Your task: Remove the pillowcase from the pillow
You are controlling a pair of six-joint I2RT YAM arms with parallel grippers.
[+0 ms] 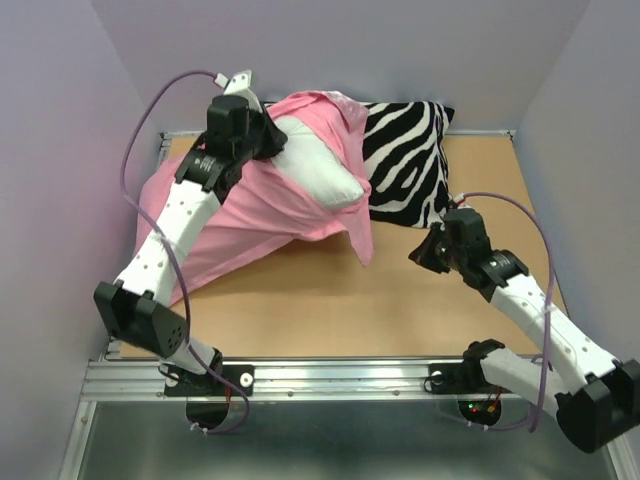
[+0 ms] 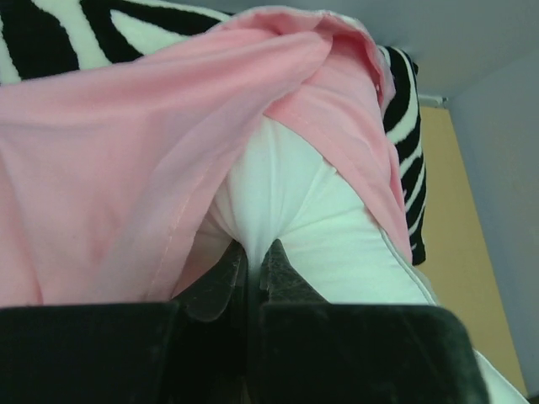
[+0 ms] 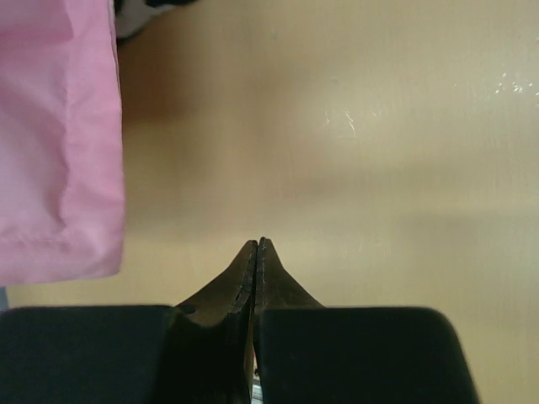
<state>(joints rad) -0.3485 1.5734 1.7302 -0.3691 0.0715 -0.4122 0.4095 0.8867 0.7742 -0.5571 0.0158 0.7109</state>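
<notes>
Your right tool (image 1: 425, 250) sits low over the bare counter (image 1: 330, 300), to the near right of the pillow (image 1: 320, 165) and apart from it. Its two fingers are pressed tip to tip with nothing between them. In the right wrist view a hemmed corner of the pillowcase (image 3: 50, 126) lies off to the left of those tips, not touching them.

The pillowcase (image 1: 250, 215) is only partly off. Most of it is spread loose on the counter to the near left of the pillow, under your left arm. One band runs over the pillow's far end and hangs down its right side.

The pillow's white middle and its near right corner lie bare in the opening between those pink folds.

Your left tool (image 1: 268, 138) is at the far left of the pillow, right at the opening. In the left wrist view it is clenched on a pinch of the pillow's white cloth (image 2: 295, 202), and creases run out from the tips. The pink hem (image 2: 109, 151) lies just beside the fingers.

A zebra-striped cushion (image 1: 405, 150) lies behind and to the right of the pillow, touching it.
</notes>
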